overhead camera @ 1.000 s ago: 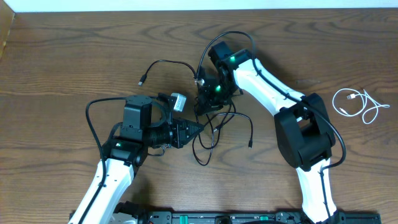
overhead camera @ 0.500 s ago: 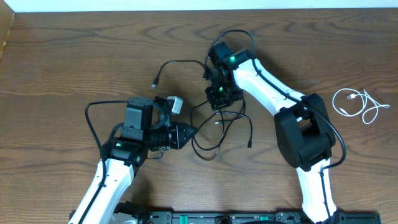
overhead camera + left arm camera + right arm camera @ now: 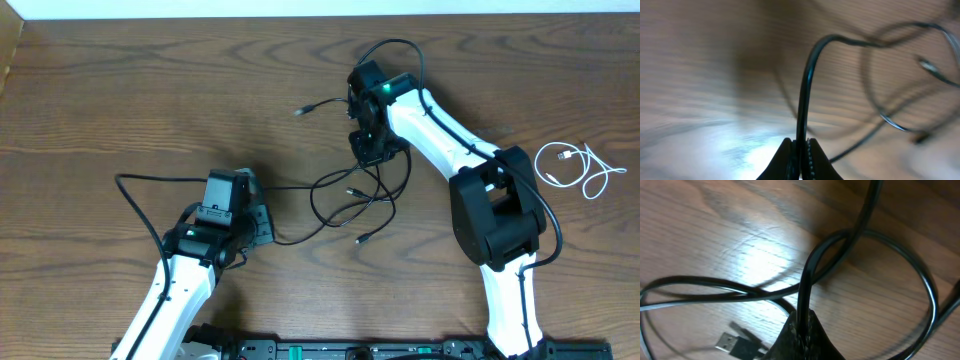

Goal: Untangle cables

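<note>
Left gripper clenches a black cord toward the table's near-left corner; right gripper clenches a looped black cord nearer the far edge.

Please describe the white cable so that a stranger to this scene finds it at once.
On the wooden table, look near the right edge, beyond the right arm's big black joint. The white cord lies there in loose loops, alone. It is the only white one; the black cords tangle at the table's middle.
</note>
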`<act>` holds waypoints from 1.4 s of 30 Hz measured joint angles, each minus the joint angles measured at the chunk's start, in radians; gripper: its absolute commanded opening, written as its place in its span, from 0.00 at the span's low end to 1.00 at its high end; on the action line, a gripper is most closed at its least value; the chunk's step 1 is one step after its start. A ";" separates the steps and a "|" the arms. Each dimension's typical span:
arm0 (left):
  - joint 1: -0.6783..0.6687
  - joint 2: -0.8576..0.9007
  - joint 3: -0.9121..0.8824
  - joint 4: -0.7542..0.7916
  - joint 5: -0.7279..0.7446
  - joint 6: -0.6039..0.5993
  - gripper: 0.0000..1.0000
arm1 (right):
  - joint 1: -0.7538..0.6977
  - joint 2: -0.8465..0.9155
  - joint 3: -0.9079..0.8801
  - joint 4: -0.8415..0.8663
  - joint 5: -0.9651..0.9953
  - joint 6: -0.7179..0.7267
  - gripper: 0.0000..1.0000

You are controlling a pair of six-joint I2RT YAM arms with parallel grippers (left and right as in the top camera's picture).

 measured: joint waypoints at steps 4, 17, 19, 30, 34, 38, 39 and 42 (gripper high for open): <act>0.000 0.000 0.000 -0.043 -0.163 -0.061 0.08 | -0.002 0.000 0.000 -0.009 0.051 0.007 0.01; 0.040 0.014 0.000 -0.105 -0.441 -0.203 0.08 | -0.010 0.000 0.000 -0.040 0.293 0.124 0.02; 0.071 0.024 0.000 -0.116 -0.453 -0.232 0.07 | -0.012 0.000 0.000 -0.041 0.307 0.130 0.02; 0.227 0.143 0.000 -0.126 -0.467 -0.292 0.08 | -0.039 0.000 0.000 -0.052 0.367 0.172 0.02; 0.257 0.195 0.000 -0.125 -0.467 -0.292 0.07 | -0.064 0.000 -0.001 -0.052 0.376 0.175 0.01; 0.284 0.238 0.000 -0.118 -0.466 -0.292 0.08 | -0.098 0.000 -0.008 -0.051 0.379 0.190 0.01; 0.290 0.246 0.000 -0.116 -0.466 -0.292 0.08 | -0.105 0.000 -0.011 -0.050 0.378 0.195 0.01; 0.298 0.267 0.000 -0.111 -0.465 -0.292 0.07 | -0.128 0.000 -0.024 -0.046 0.378 0.221 0.03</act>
